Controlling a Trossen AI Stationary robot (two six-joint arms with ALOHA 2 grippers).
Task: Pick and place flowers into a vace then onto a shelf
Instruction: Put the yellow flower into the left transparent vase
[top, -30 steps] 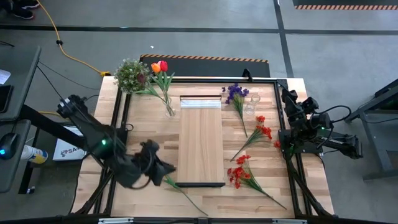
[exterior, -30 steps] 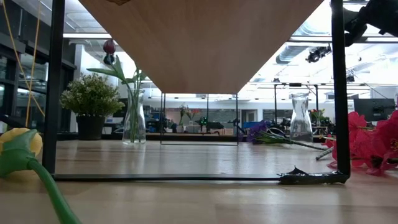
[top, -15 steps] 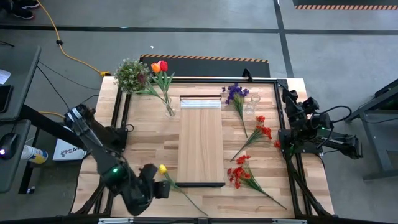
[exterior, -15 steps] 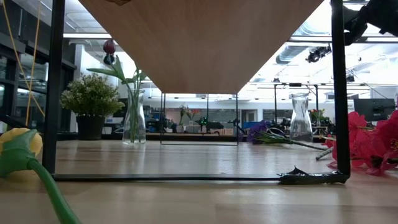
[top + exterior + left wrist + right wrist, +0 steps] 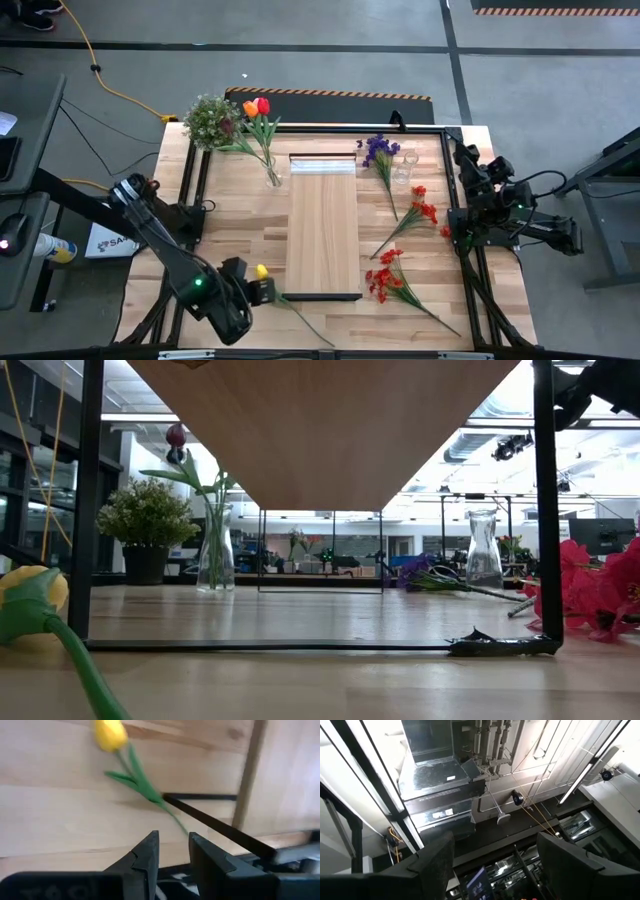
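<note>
Left wrist view shows the left end effector [image 5: 172,851] over the near-left part of the surface [image 5: 55,815], its two dark fingers [image 5: 145,855] parted by a narrow gap with nothing between them. Just ahead of the tips lies a yellow tulip [image 5: 111,734], its green stem running back toward the fingers and passing close to the dark trim at the near end of the shelf [image 5: 290,775]. In the high view the tulip's yellow head [image 5: 262,271] sits right beside the left end effector [image 5: 262,291], between it and the shelf [image 5: 322,225], with the stem trailing off toward the near edge of the surface [image 5: 230,215].

Farther out, across the shelf from this end effector, a red spray lies flat, and another red spray [image 5: 420,210] lies beyond it. A purple sprig [image 5: 379,150] rests beside an empty glass vase [image 5: 404,168]. On the left end effector's own side, far ahead, a second glass vase [image 5: 273,178] holds red and orange tulips [image 5: 257,107], next to a bushy potted plant [image 5: 211,121].

The right end effector [image 5: 495,860] waits off the right edge of the surface, pointing up at the ceiling, its fingers spread wide and empty.
</note>
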